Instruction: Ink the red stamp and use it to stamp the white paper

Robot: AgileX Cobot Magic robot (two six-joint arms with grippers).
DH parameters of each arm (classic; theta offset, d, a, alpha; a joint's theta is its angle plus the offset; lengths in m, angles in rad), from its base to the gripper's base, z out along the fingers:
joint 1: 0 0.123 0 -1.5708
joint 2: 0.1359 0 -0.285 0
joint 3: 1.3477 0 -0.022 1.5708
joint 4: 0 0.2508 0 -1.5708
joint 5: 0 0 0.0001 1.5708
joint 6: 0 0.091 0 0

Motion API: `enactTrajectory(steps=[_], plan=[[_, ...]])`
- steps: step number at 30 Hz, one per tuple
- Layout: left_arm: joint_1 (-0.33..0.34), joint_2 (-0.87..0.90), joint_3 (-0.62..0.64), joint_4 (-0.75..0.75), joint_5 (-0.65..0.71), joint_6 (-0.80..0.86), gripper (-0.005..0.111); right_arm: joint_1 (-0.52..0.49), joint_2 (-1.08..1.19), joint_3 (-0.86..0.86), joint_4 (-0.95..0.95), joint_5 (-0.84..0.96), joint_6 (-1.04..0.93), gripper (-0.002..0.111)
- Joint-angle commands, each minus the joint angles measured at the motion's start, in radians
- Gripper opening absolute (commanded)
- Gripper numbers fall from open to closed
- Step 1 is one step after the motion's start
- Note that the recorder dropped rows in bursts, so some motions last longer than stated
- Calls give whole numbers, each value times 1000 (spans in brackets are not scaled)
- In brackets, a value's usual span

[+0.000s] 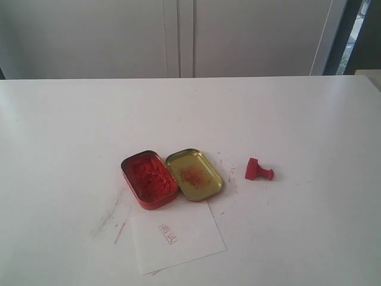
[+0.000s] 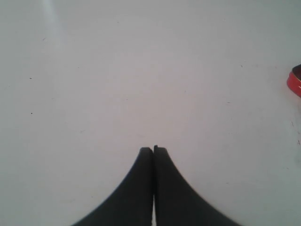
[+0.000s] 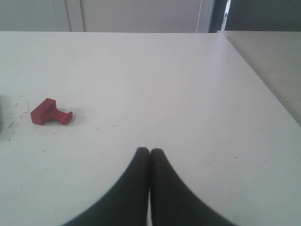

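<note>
Both hovering, left end effector (image 2: 153,149) closed, right end effector (image 3: 149,150) closed

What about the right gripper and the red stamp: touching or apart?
Apart: the right wrist view shows bare table between right gripper and red stamp.

The white paper (image 1: 178,238) bears a small red boxed imprint (image 1: 168,233), but its characters are too small to read.

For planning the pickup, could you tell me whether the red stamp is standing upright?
No, the red stamp lies tipped on its side, handle pointing sideways.
</note>
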Motion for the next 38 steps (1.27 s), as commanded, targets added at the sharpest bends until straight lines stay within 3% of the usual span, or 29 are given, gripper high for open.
enactTrajectory(steps=[1, 38], plan=[[-1, -5, 4, -9, 2, 1, 0, -1, -4, 5, 0, -14, 2, 0], [-1, -5, 4, -9, 2, 1, 0, -1, -4, 5, 0, -14, 2, 0]])
